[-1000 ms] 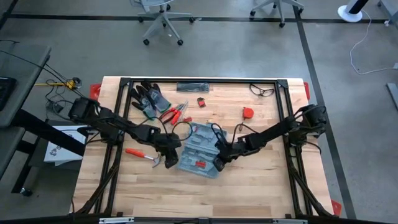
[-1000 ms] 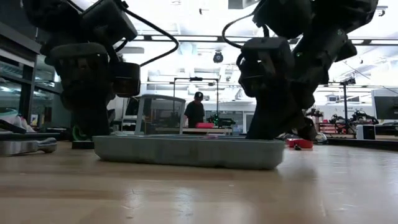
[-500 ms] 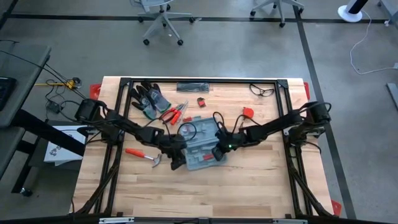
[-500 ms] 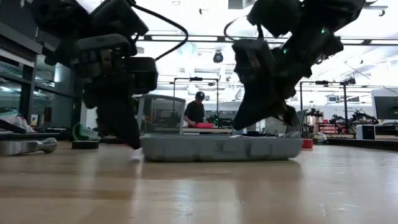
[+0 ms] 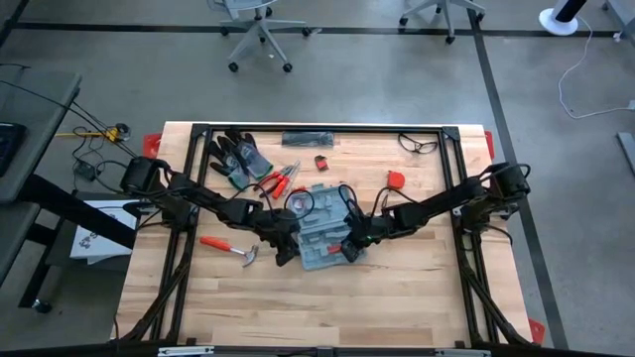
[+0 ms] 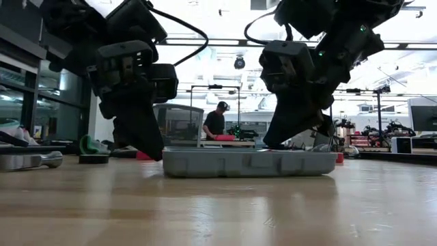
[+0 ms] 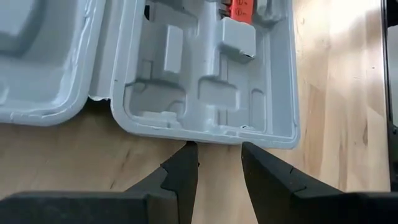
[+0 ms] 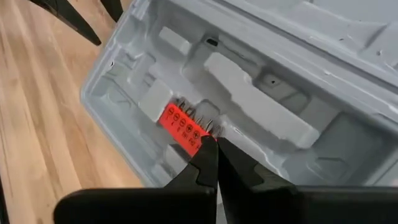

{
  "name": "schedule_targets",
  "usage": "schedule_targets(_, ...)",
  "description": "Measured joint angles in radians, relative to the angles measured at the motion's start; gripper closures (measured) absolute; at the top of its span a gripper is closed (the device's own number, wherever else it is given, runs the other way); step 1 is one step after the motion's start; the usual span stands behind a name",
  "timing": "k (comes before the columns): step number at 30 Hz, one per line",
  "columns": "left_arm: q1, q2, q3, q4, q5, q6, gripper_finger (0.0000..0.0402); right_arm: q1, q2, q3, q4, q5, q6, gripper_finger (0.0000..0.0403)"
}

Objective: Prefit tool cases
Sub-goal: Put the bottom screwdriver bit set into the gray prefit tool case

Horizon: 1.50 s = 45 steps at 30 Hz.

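The left gripper (image 7: 214,163) has its fingers parted, empty, tips at the tool case (image 5: 322,228) rim's outer edge. The right gripper (image 8: 214,155) is pressed closed, holding nothing, its tip inside the case beside a red bit holder (image 8: 185,127). The case lies open mid-table (image 5: 397,297), blue-grey moulded plastic with rounded corners and angular recesses, on pale wood.

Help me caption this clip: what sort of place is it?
Most likely a robotics lab or workshop: a wooden bench with hand tools around an open tool case, wheeled office chairs on a taped concrete floor, and a person among more workstations behind.
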Motion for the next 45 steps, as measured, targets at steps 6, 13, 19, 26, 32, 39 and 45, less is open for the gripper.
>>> schedule_targets(6,0.014,0.0,0.036,0.072,-0.002,0.012,0.0287,0.0,0.011,0.001,0.004,-0.001,-0.008,0.0403)
schedule_targets(13,0.041,0.0,0.116,0.065,-0.028,0.077,0.0287,0.0,0.031,0.002,0.016,-0.001,-0.008,0.0403)
schedule_targets(19,0.049,0.003,0.171,0.065,-0.06,0.139,0.0287,0.002,-0.009,0.002,-0.016,0.025,-0.026,0.0403)
schedule_targets(26,0.052,0.131,0.302,0.063,-0.027,0.224,0.0288,0.007,-0.036,0.002,-0.092,0.024,-0.038,0.0403)
schedule_targets(32,0.061,0.286,0.459,0.033,0.051,0.261,0.03,0.014,-0.035,0.002,-0.108,0.018,-0.025,0.0403)
schedule_targets(39,0.073,0.322,0.564,-0.122,0.035,0.348,0.0317,0.014,-0.035,0.002,-0.109,0.011,-0.015,0.0403)
schedule_targets(45,0.078,0.321,0.576,-0.192,0.025,0.395,0.0327,0.019,-0.035,0.002,-0.111,0.01,-0.015,0.0403)
